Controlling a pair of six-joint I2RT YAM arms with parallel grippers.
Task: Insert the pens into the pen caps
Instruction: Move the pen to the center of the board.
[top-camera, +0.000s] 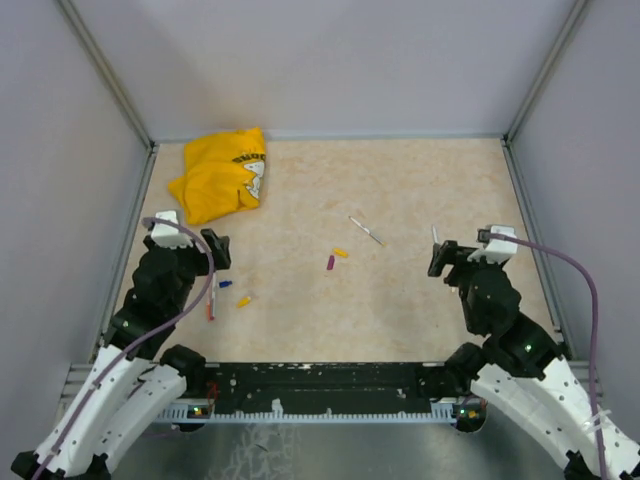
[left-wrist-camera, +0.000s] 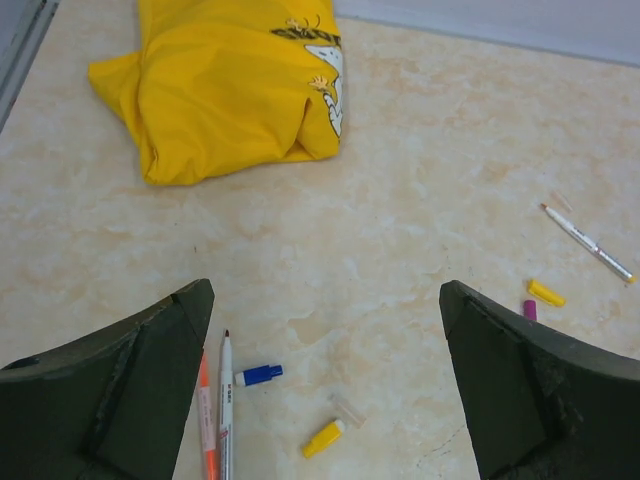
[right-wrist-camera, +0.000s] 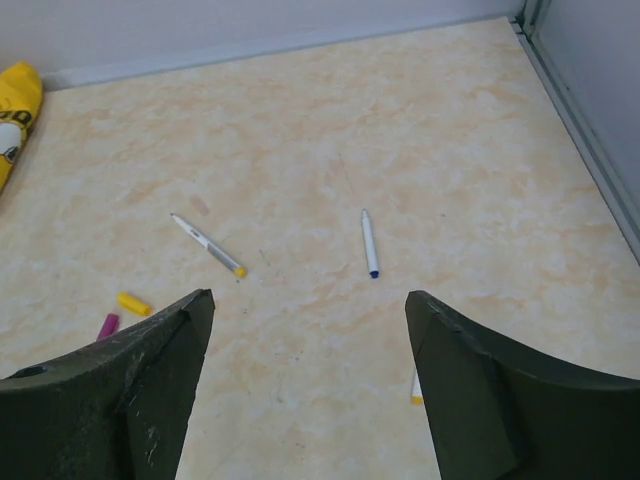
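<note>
On the table (top-camera: 420, 330), by the left edge toward the near-left corner: an orange pen (left-wrist-camera: 205, 420) and a white pen (left-wrist-camera: 225, 400) lie side by side; a blue cap (left-wrist-camera: 258, 375) and a yellow cap (left-wrist-camera: 323, 438) lie just to their right
Axis of that pair: near edge to far edge; the white pen's dark tip points at the far edge
Middle of the table: a yellow-ended pen (right-wrist-camera: 208, 245) lies alone; a second yellow cap (right-wrist-camera: 132, 304) and a purple cap (right-wrist-camera: 107, 325) lie near it, on its left
Axis of the middle pen: slanted; tip toward the far-left corner, yellow end toward the near-right corner
Right side: a blue-ended pen (right-wrist-camera: 369, 243); axis near edge to far edge, thin tip toward the far edge; what looks like a hidden pen (right-wrist-camera: 415, 388) peeks from behind the right finger
Far-left corner: a yellow cloth (top-camera: 222, 172), well apart from the pens
Left gripper (left-wrist-camera: 325, 295): jaws spread wide, holding nothing, above the left pens and caps
Right gripper (right-wrist-camera: 308, 297): jaws spread wide, holding nothing, near the blue-ended pen
Progress: judged not begun; no pen sits in a cap
Risk: the paired pens lie so close that one pinch could take both or flick one away; the caps are small and round-sided, so an off-centre pinch would likely roll them aside; a pen tilted against a cap's mouth would push the cap along the table rather than enter it
</note>
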